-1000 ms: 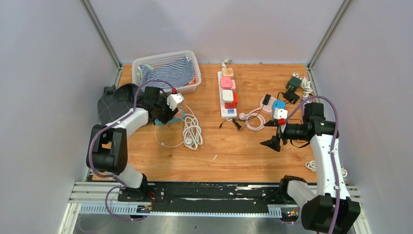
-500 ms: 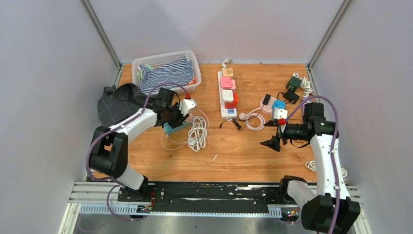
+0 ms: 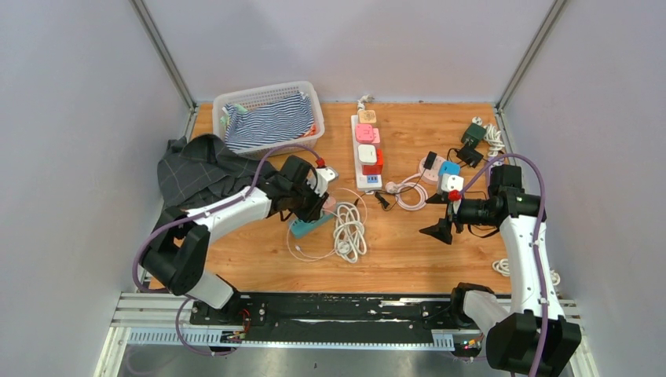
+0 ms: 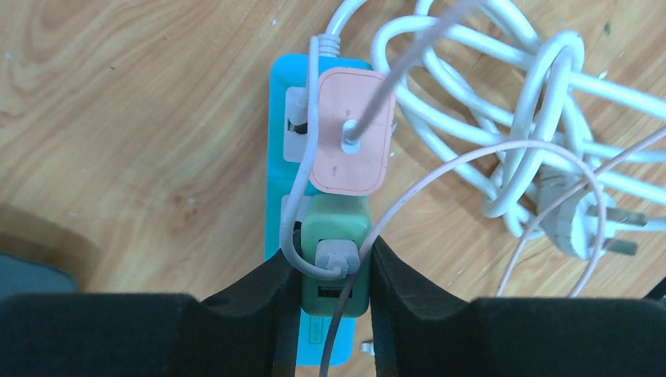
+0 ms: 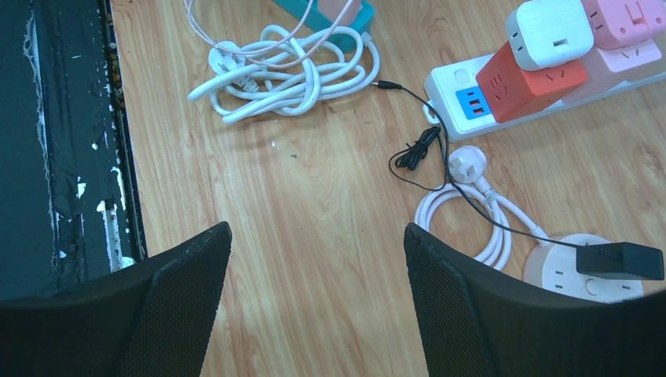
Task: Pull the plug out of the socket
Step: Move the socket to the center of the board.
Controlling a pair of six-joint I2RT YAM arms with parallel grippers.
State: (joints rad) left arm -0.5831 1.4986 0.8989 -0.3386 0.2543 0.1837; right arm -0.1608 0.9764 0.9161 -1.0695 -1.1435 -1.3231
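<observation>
**Ana:** Plug first: where does it sit?

**Ben:** The green plug (image 4: 338, 220) is seated in the near end of the teal socket strip (image 4: 279, 157), which lies flat on the wooden table (image 3: 408, 259). A thin cable runs out of its top face. Just beyond it in the same strip sits a peach plug (image 4: 351, 133) with a white lead.

**Ana:** And the left gripper (image 4: 331, 258)?

**Ben:** It is closed around the green plug. The black fingers (image 4: 267, 283) press against its two opposite sides (the teal strip shows below one of them).

**Ana:** Anything near the strip?

**Ben:** A coil of white cable (image 3: 348, 233) lies touching it on the right. Its loose pronged end rests on the wood.

**Ana:** The other arm?

**Ben:** The right gripper (image 5: 316, 232) hangs over bare wood with its jaws spread wide and nothing between them. It is well apart from the teal strip. Ahead of it is the long white power strip (image 3: 366, 157), loaded with red, white and pink adapters.
</observation>
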